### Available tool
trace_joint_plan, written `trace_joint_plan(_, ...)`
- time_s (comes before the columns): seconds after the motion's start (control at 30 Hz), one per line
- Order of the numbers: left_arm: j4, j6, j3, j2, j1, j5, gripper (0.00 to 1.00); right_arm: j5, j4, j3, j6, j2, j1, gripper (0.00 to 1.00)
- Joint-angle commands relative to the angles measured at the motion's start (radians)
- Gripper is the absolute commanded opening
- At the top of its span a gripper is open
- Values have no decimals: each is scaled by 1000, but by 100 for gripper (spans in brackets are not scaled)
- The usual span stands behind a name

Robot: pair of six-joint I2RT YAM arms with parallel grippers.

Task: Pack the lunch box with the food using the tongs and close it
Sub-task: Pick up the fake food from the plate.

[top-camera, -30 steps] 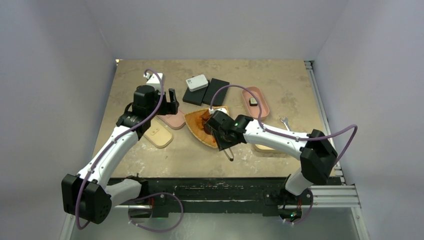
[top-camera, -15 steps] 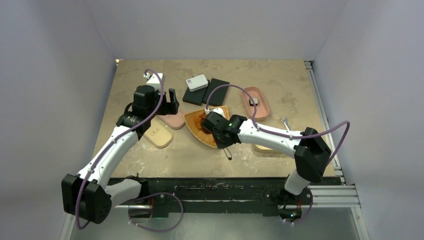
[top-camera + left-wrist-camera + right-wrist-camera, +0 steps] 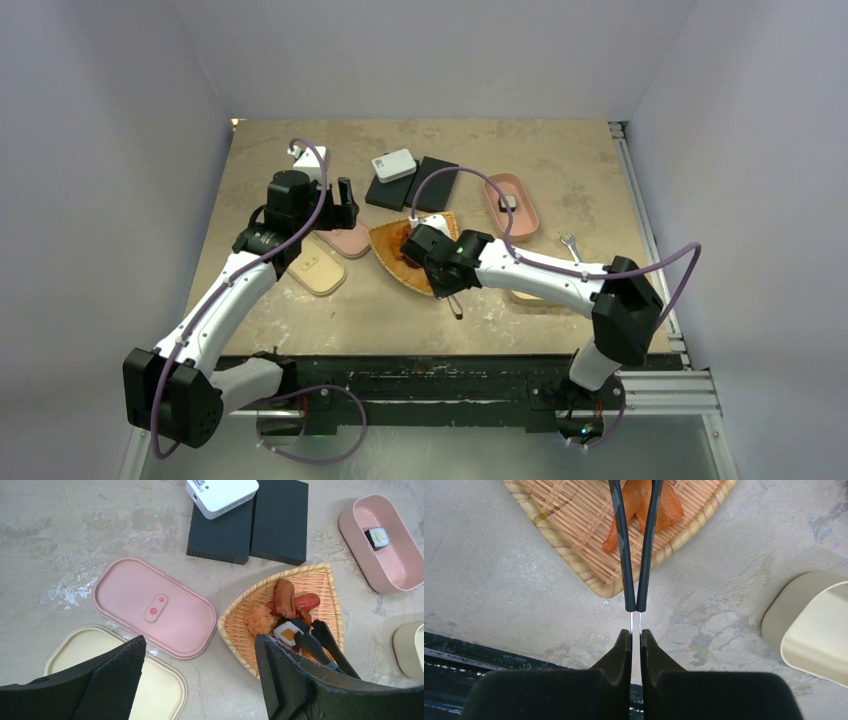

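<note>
**Right gripper**: the jaws are clenching the tongs, pressing flat on the two bare silver arms just behind the black sleeves. The sleeved arms are running away from the gripper almost side by side, spreading only slightly toward the tips.

**Tongs and load:** the tongs are reaching out over the wicker tray, which is sitting mid-table. In the left wrist view the black tips are lying among the food at the near right part of the tray. One tip is touching a dark roll piece with a yellow centre. Whether that piece is being pinched cannot be told. The food is lying heaped in the tray: red sausage-like pieces, an orange crumbed lump and orange wedges.

**Left gripper**: the jaws are standing wide apart, grasping nothing, and hovering above the table left of the tray.

**Surroundings:**
- The pink lunch box is standing open, far and right of the tray and apart from it, holding a single roll slice.
- The pink lid is lying flat just left of the tray.
- A cream lid is lying near and left of the pink lid, just clear of its edge.
- A cream box is sitting right of the tray.
- Two black blocks are lying just beyond the tray's far edge, with a white device resting on one.
- A small silver wrench is lying toward the right edge of the table.
</note>
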Motion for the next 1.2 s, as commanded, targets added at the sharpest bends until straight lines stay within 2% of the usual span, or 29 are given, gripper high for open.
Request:
trace_joint_plan(0.0, 14, 20, -5, -17, 5, 12, 79, 51, -18, 46, 37, -80, 3, 0)
trace_joint_plan(0.47, 16, 19, -7, -17, 5, 15, 79, -1, 10, 29, 43, -137, 3, 0)
trace_joint_plan(0.63, 16, 19, -7, -18, 5, 15, 79, 37, 14, 25, 36, -141, 0, 0)
trace_joint_plan(1.17, 16, 17, -8, -18, 5, 15, 79, 45, 35, 6, -21, -216, -128, 0)
